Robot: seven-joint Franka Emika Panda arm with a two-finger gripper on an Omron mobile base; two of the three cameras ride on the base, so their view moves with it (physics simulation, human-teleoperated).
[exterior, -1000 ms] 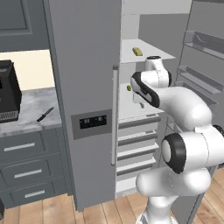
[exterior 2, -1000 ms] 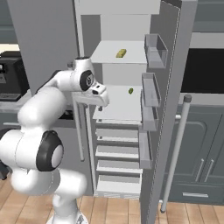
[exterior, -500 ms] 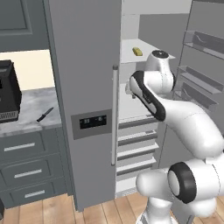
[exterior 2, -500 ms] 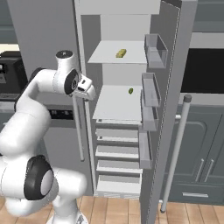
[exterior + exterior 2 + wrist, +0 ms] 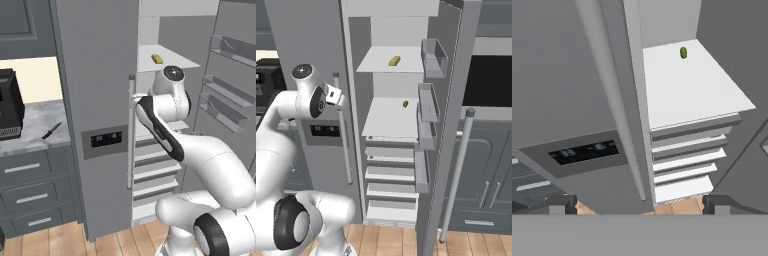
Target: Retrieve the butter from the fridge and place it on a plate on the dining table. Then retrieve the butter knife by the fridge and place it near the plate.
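One door of the fridge is closed and the other stands open. In the left base view the arm has drawn back out of the shelves compared with one second ago; its hand now sits beside the silver handle. The butter, a small yellow stick, lies on the upper white shelf. The butter knife, slim and dark, rests on the marble counter beside the fridge.

In the right base view the gripper is outside the fridge, near the handle. An olive-green lump lies on the middle shelf.

In the hand view both fingertips stand wide apart, holding nothing.
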